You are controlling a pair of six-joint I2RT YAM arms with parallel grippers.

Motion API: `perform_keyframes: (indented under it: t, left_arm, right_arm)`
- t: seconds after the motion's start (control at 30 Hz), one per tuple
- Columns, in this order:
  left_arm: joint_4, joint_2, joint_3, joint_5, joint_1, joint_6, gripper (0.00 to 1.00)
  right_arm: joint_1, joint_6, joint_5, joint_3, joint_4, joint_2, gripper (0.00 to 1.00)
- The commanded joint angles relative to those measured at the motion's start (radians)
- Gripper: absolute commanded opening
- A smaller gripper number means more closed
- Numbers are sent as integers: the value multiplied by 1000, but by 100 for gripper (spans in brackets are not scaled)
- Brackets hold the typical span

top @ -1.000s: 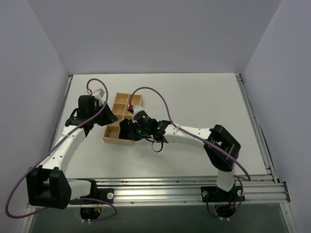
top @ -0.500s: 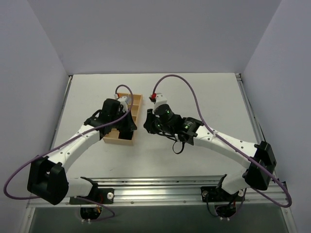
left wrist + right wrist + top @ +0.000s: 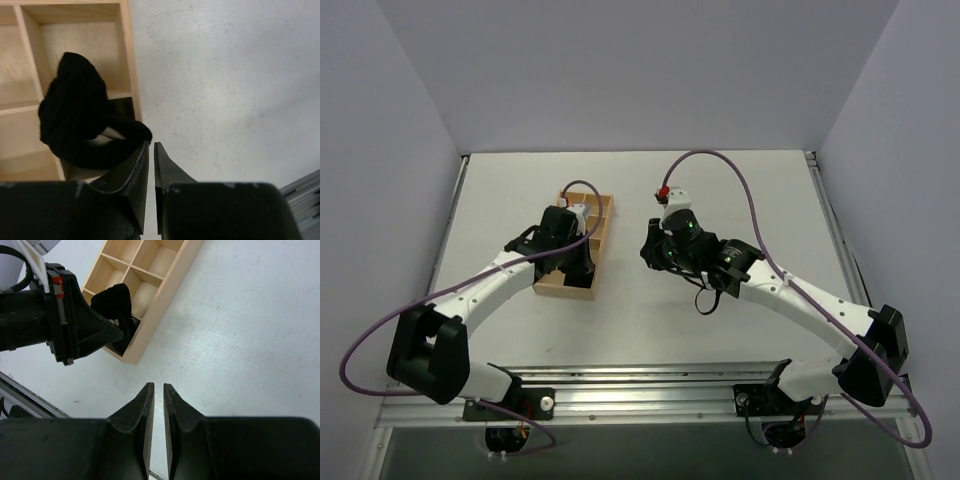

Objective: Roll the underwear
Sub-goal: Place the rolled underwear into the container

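Underwear [image 3: 80, 120] lies beside near-closed left tool [image 3: 151, 145]; right tool [image 3: 154, 386] near-closed, empty.

Right of the left gripper's [image 3: 151, 146] fingers the table [image 3: 225, 75] lies bare; just left of them the underwear [image 3: 75, 115] and tray [image 3: 129, 55] wall crowd in. Ahead of the right gripper's [image 3: 158, 387] fingers there is open table; the tray and left gripper block farther left.
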Motion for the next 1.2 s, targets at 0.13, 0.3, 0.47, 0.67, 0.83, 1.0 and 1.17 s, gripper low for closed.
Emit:
perform_keyframes:
  t: [0.13, 0.3, 0.47, 0.67, 0.83, 1.0, 1.17]
  left_arm:
    - [42, 155, 41, -66, 69, 66, 16]
    - [110, 206, 63, -37, 119, 73, 16]
    - [148, 243, 94, -23, 155, 81, 16]
    - [139, 271, 120, -37, 216, 87, 15]
    - [141, 297, 151, -17, 313, 63, 16]
    - [125, 367, 243, 26, 360, 61, 15]
    - [125, 328, 281, 76, 360, 86, 22]
  right_arm:
    - [-7, -9, 20, 5, -4, -14, 9]
    - [-13, -3, 19, -9, 1, -13, 9]
    - [-12, 0, 17, -14, -11, -22, 9]
    - [-12, -8, 26, -15, -33, -34, 9]
    - [-12, -8, 19, -26, -39, -45, 9]
    - [-10, -9, 17, -34, -56, -60, 10]
    - [-12, -8, 35, -60, -85, -103, 10]
